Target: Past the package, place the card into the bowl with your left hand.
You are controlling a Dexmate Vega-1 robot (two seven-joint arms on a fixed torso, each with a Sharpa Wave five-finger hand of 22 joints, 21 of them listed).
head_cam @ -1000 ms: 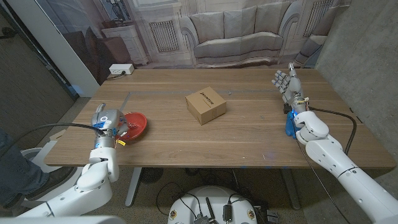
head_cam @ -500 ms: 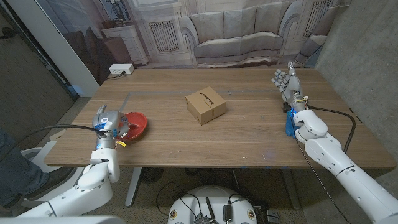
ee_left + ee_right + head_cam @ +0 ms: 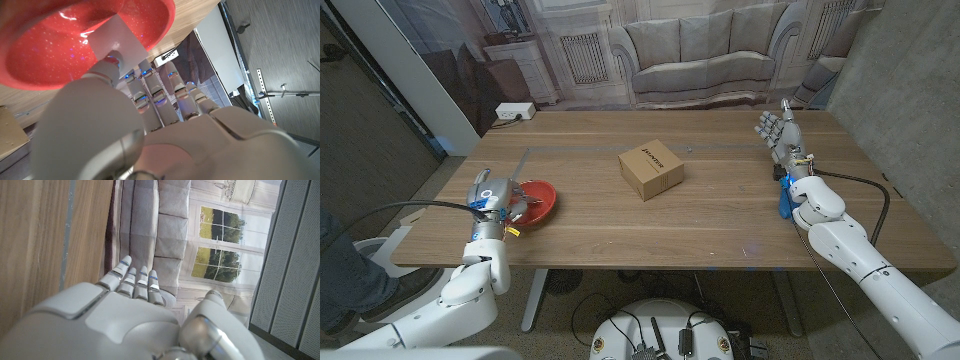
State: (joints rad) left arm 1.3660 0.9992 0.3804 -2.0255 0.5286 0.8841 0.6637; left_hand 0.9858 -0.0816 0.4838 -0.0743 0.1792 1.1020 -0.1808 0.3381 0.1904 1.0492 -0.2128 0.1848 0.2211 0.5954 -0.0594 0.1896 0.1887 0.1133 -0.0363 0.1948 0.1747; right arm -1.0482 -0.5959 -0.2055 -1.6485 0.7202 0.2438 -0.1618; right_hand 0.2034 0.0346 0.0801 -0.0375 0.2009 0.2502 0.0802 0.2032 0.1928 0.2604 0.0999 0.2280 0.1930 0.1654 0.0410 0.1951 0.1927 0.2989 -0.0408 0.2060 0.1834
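At the left of the head view, the left hand (image 3: 498, 196) pinches the white card (image 3: 114, 40) over the red bowl (image 3: 535, 199). The cardboard package (image 3: 651, 170) sits mid-bench (image 3: 720, 215). At right, the right hand (image 3: 781, 133) stands empty, fingers spread.

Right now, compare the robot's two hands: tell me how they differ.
The left hand pinches a white paper card over the shiny red bowl; the right hand holds nothing. The left hand sits at the table's near left edge, the right hand at the far right, fingers spread and upright. Both are the same grey build.
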